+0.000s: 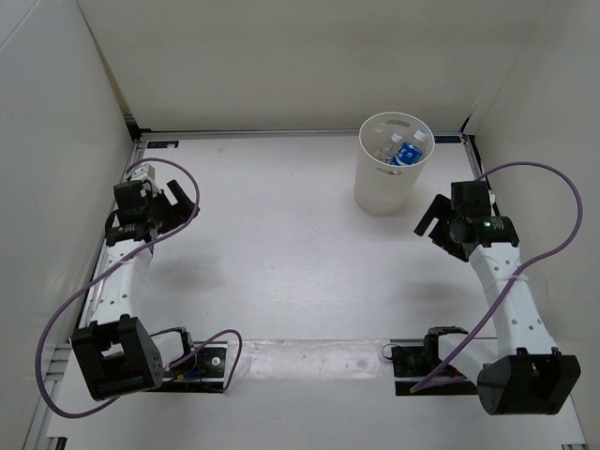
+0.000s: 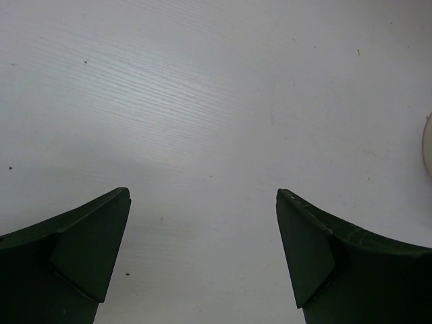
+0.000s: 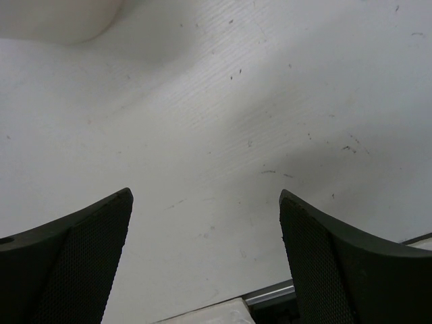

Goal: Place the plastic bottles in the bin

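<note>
The tall white bin point(image 1: 386, 186) stands at the back right of the table. Inside it lie clear bottles with white caps and blue labels point(image 1: 407, 153); the orange bottle is hidden. My left gripper point(image 1: 182, 202) is open and empty over the left side of the table; its wrist view point(image 2: 202, 196) shows only bare table between the fingers. My right gripper point(image 1: 429, 218) is open and empty just right of the bin's base; its wrist view point(image 3: 204, 196) shows bare table, with the bin's wall point(image 3: 54, 17) at the top left.
White walls close the table at the back and sides. A metal rail point(image 1: 300, 133) runs along the back edge. A rail corner point(image 3: 270, 295) shows under my right gripper. The bin's edge point(image 2: 427, 145) shows at the right of the left wrist view.
</note>
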### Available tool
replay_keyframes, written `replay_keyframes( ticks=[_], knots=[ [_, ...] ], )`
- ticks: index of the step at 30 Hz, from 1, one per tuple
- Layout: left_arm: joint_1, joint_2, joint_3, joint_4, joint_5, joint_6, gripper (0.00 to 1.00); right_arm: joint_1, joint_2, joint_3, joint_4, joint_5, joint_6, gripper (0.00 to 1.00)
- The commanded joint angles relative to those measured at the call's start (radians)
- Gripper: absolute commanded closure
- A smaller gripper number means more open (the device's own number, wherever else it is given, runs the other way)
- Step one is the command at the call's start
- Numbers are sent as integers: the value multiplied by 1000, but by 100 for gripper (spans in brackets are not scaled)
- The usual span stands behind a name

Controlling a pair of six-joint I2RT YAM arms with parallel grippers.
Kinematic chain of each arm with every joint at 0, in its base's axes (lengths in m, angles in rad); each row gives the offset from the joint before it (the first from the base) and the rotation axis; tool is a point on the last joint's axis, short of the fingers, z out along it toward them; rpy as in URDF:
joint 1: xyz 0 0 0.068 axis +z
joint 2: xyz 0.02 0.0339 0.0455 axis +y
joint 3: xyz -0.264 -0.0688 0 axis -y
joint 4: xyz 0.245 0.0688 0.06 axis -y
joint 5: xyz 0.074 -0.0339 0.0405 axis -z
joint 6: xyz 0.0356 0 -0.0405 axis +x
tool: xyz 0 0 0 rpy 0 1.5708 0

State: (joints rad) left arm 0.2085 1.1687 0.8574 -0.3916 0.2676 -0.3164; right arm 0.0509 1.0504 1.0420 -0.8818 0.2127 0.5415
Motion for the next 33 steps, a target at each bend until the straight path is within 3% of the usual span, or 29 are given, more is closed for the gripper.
replay_keyframes(
  ticks=[1, 8, 23, 27, 29, 33],
  knots=[
    [3, -40, 23, -50, -34, 20, 0, 18, -33, -40, 0, -38, -11, 10],
    [5, -81, -9, -72, -85, 27, 0, 32, -82, -112, 4, -99, -54, 10],
    [0, -155, -46, -88, -33, 52, 0, 145, -110, -140, -9, -61, -141, 10],
    [-93, -164, 6, -191, -163, 199, 0, 176, -87, -114, -19, -67, -169, 10],
    [-138, -179, 8, -228, -241, 200, 0, 182, -82, -106, -25, -58, -169, 10],
    [-138, -228, -60, -199, -265, 165, 0, 191, -86, -99, -26, -49, -173, 10]
  ],
)
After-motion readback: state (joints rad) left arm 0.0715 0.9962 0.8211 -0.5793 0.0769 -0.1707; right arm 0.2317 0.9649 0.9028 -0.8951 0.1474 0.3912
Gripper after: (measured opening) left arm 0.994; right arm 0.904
